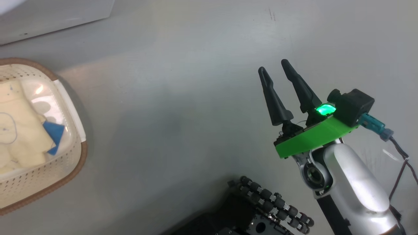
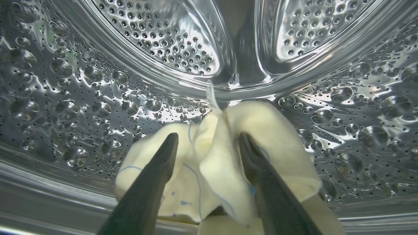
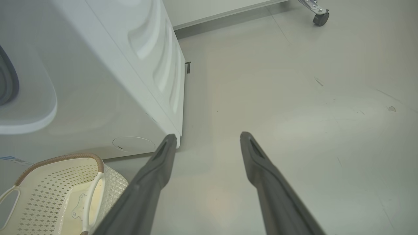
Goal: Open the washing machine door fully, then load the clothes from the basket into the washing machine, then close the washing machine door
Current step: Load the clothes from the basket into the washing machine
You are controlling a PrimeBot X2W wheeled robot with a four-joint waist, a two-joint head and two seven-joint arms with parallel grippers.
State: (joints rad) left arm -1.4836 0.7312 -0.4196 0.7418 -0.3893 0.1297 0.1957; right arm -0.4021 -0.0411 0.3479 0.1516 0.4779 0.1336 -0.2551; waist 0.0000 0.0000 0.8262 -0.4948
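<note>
Our left gripper (image 2: 209, 139), jaws spread inside the drum (image 2: 65, 98), straddles a seemingly soft, light cream garment (image 2: 277, 130) (pinch any fold).

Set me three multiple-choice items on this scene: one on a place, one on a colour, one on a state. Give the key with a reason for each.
1. What colour is the cuff of the garment lying in the basket?
A. blue
B. red
C. green

2. Where is the cream cloth at the left gripper?
A. in the basket
B. on top of the machine
C. in the steel drum

3. How is the right gripper?
A. shut on a garment
B. open, holding nothing
C. shut on a handle

Key:
1 A: the cuff shows bright blue in the head view.
2 C: the steel drum surrounds the cloth in the left wrist view.
3 B: its fingers stand apart over bare floor.
</note>
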